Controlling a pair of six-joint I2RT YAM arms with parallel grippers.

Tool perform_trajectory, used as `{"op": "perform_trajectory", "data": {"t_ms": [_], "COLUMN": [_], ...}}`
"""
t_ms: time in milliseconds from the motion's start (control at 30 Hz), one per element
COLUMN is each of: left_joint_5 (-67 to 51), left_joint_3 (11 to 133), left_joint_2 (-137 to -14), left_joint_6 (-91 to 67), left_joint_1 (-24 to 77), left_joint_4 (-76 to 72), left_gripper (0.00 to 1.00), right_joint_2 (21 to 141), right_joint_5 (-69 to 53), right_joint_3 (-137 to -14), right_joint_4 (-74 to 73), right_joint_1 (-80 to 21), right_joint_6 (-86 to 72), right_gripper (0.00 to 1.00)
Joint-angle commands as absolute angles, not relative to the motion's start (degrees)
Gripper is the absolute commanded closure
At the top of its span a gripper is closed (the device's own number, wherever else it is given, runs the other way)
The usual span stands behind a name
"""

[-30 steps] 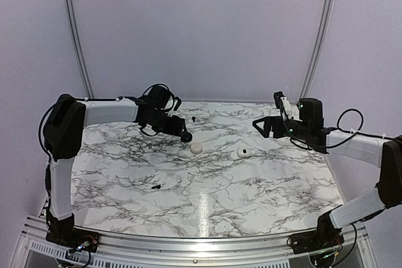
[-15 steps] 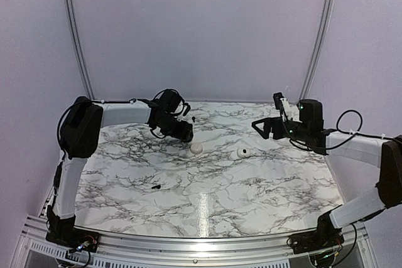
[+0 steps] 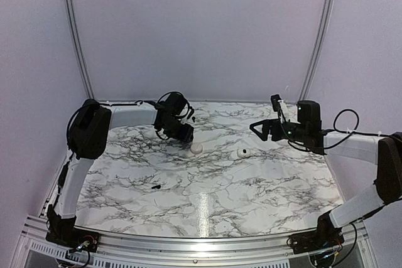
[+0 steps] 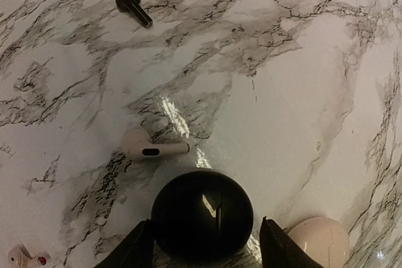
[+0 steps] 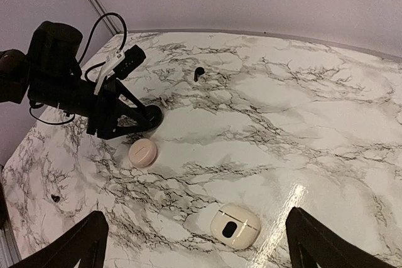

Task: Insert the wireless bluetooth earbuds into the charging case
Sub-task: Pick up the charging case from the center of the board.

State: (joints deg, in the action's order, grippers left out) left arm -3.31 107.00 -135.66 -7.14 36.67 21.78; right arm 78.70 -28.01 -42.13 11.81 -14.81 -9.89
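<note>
Charging case (image 3: 196, 148) shut, contents hidden from us, left gripper (image 4: 205, 223) astride black puck (image 4: 201, 208), grip we cannot tell, right gripper (image 5: 196, 218) wide open

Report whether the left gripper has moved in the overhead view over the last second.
Yes. The left gripper has swung its wrist end rightward, toward the far black earbud; its tip stays beside the cream charging case.

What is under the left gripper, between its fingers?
A black round puck stands between the left gripper's fingers, the cream charging case beside it. What is beneath the puck is covered.
</note>
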Motion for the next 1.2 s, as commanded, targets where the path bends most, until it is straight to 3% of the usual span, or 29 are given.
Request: {"op": "perform_trajectory", "data": {"t_ms": [0, 333, 667, 933, 1167], "left_joint_5": [-0.47, 3.71, 2.71, 0.24, -11.32], "left_joint_3": [109.59, 113.84, 113.54, 105.99, 90.76], "left_joint_2": [-137.55, -140.28, -137.62, -126.13, -109.71], "left_joint_6": [-5.18, -2.67, -5.04, -10.70, -27.43], "left_joint_1": [37.26, 37.86, 37.79, 37.79, 37.71], "left_joint_4": [24.73, 28.59, 28.66, 22.87, 6.07], "left_gripper": [0.42, 0.42, 0.63, 0.65, 0.66], "right_joint_2": [79.51, 79.72, 80.07, 78.36, 74.86], "right_joint_5": [-29.45, -30.07, -31.41, -32.05, -28.01], "right_joint_3": [-42.54, -43.05, -42.85, -42.08, -40.85], "right_joint_4": [13.70, 13.77, 14.33, 16.51, 21.60], "right_joint_1": [-14.50, -14.45, -14.50, -15.39, -19.75], "right_joint_6": [-10.46, -10.75, -11.40, -11.87, -10.48], "right_gripper": [0.01, 0.02, 0.06, 0.10, 0.13]}}
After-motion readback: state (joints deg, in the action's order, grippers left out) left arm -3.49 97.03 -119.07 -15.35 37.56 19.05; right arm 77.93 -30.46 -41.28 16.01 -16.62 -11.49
